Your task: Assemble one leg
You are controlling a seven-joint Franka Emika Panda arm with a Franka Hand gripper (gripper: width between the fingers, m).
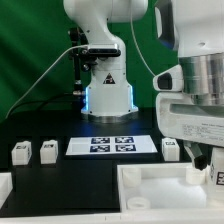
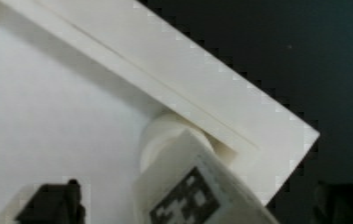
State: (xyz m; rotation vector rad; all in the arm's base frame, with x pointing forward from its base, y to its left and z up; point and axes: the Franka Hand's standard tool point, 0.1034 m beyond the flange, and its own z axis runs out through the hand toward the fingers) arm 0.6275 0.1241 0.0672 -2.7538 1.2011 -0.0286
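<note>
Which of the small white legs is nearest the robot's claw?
The leg at the white tabletop's corner, right under the open gripper; the other three legs lie apart beside the marker board.

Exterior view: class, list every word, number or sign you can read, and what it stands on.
No words or numbers can be read.
Triangle sign on the robot base: symbol too small to read.
Marker board: patterned tags only, no text.
</note>
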